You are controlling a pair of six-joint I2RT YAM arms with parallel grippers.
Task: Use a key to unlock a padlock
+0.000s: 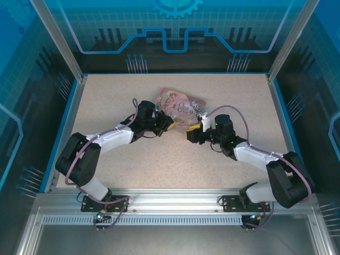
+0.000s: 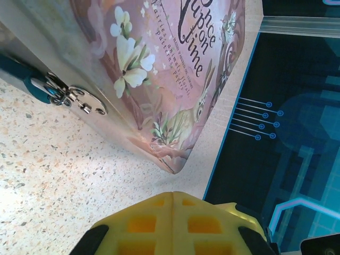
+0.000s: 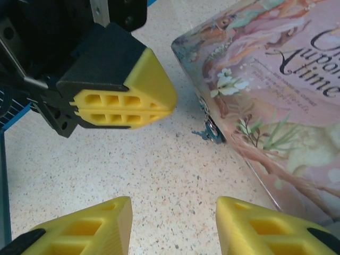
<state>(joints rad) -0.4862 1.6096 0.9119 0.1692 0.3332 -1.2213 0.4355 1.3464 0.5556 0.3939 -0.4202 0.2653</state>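
the padlock (image 3: 204, 133) hangs at the hasp on the near side of the tin (image 3: 276, 95), low against the table (image 3: 133, 175), between the two grippers. the left gripper (image 3: 166, 106) sits just left of it, fingers pressed together, nothing visible between them. the right gripper (image 3: 172, 223) is near, fingers spread wide. i cannot make out the key. my advice: pinch the padlock body gently first so the tin does not slide, then line the key up square.
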